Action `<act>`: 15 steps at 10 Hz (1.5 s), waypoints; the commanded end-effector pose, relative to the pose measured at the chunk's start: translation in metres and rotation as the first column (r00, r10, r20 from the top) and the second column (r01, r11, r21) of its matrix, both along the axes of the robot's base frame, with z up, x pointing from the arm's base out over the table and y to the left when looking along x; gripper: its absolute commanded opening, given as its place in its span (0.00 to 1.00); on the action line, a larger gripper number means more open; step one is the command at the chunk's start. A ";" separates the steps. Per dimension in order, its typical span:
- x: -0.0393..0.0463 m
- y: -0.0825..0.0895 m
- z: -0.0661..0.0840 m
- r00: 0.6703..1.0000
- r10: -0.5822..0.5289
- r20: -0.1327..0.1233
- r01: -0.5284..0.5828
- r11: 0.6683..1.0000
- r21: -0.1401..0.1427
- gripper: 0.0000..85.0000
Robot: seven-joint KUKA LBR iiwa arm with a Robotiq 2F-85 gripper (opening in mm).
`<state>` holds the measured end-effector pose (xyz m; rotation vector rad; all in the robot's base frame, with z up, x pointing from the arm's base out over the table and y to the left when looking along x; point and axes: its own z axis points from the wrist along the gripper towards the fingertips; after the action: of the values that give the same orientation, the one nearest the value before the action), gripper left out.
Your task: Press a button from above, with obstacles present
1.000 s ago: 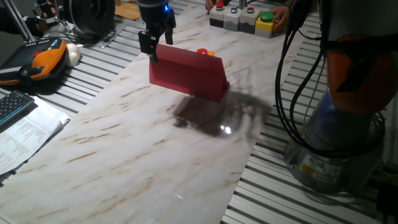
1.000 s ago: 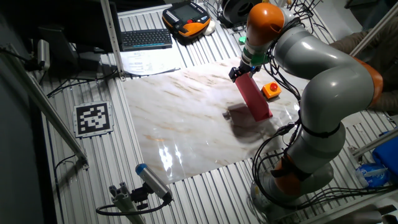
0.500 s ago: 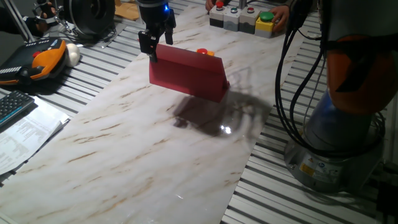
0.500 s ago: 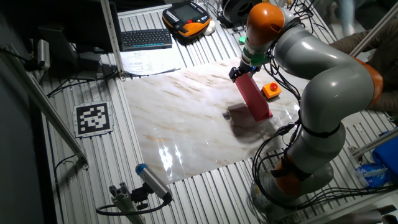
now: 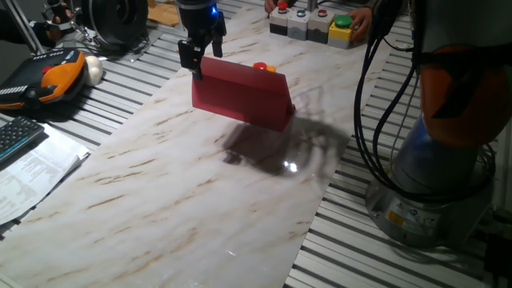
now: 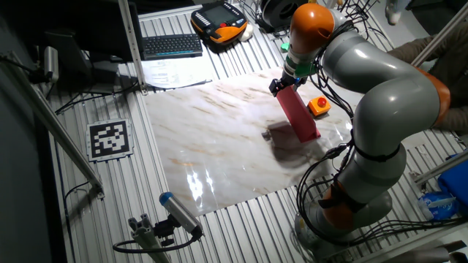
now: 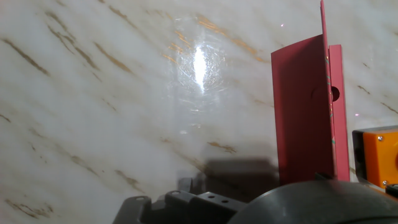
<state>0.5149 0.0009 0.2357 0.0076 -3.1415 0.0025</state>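
I have the pincer (image 5: 197,70) hanging at the far-left end of the red panel (image 5: 240,92), just at its top corner, over the worktop (image 5: 176,184). The button (image 5: 262,67) sits behind the panel near the worktop's far edge, on its orange box, toward the panel's other end, apart from the pincer. In the hand view the panel (image 7: 305,112) stands upright, with the orange box (image 7: 378,155) just past it. The pincer's fingers are apart.

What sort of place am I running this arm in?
Most likely a robotics lab bench: a marble-look board laid over slatted metal, a teach pendant and keyboard alongside, and a fiducial marker.
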 end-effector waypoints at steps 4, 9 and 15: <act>0.0001 0.000 0.000 0.985 0.150 -0.088 -0.160 0.980 -0.116 0.00; 0.0000 0.000 0.000 0.983 0.158 -0.090 -0.167 0.979 -0.115 0.00; -0.0001 0.000 0.000 0.983 0.160 -0.087 -0.169 0.979 -0.114 0.00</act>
<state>0.5148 0.0006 0.2358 0.2610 -3.0470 0.1880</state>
